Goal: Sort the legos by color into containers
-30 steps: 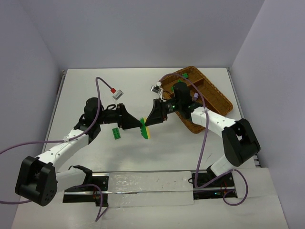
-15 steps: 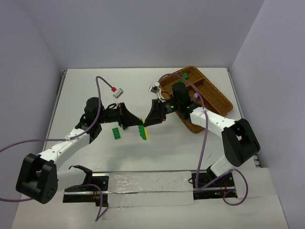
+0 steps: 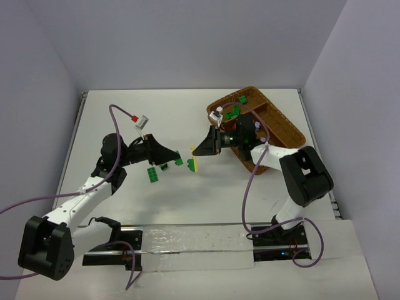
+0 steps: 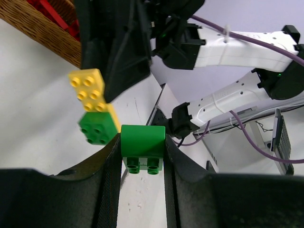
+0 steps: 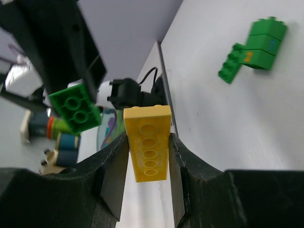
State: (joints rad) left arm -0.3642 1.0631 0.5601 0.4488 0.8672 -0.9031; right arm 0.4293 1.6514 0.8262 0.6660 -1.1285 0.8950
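Above the table's middle, my left gripper (image 3: pixel 174 159) (image 4: pixel 141 142) is shut on a small green lego (image 3: pixel 179 162) (image 4: pixel 142 145), its studs pointing back at the wrist camera. Facing it a short gap away, my right gripper (image 3: pixel 197 156) (image 5: pixel 147 142) is shut on a long yellow lego (image 3: pixel 195 165) (image 5: pixel 147 147). A second green lego (image 3: pixel 190 165) (image 4: pixel 98 128) clings to the yellow one's far end. A green stack (image 3: pixel 152 174) (image 5: pixel 256 47) and a small green piece (image 3: pixel 164 166) lie on the table below the left gripper. The containers are sections of a wicker tray (image 3: pixel 290 128) at the right.
The tray holds green legos (image 3: pixel 232 114) in a back section and red ones (image 4: pixel 52 14) in another. The right arm lies across the tray's near end. A purple cable (image 3: pixel 119 112) loops over the left arm. The arm bases and a rail (image 3: pixel 187 240) line the near edge.
The left gripper has shut on a green lego and drawn back left, pulling it off the yellow-and-green stack. The right gripper has lowered slightly, yellow lego still held.
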